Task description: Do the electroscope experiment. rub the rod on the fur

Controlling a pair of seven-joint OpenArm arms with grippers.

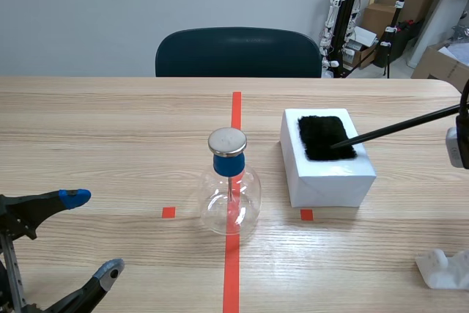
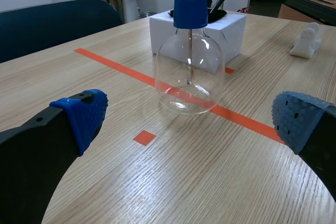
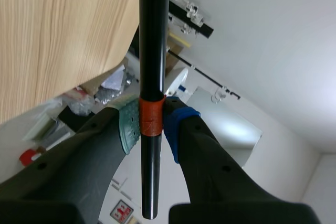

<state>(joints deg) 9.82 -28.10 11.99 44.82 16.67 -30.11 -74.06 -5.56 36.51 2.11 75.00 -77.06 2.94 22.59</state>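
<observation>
A dark blue chair (image 1: pixel 238 53) stands beyond the table (image 1: pixel 110 130) at 12 o'clock, with cardboard boxes (image 1: pixel 432 64) on the floor toward 1 o'clock. On the table, a glass electroscope (image 1: pixel 231 196) with a blue stopper and a metal disc on top sits on the centre tape line. From it, a white box (image 1: pixel 330 177) stands near at 2 o'clock. A small white moulded piece (image 1: pixel 443 267) lies well apart at 4 o'clock.

The left jaws are released, their 2 blue pads (image 2: pixel 84 114) wide apart, low over the table at 8 o'clock from the electroscope. The electroscope stands straight ahead of them, between them and the box.

The fur (image 1: pixel 326 137), a black patch, lies on top of the box. The rod (image 1: pixel 399 127), thin and black, comes in from 3 o'clock and slants down, with its tip resting on the fur. The right jaws are clenched on the rod. Their 2 pads (image 3: pixel 128 127) press an orange-red band near its rear end, and a short stub sticks out behind them. The rod and fur are well apart from the left jaws.
</observation>
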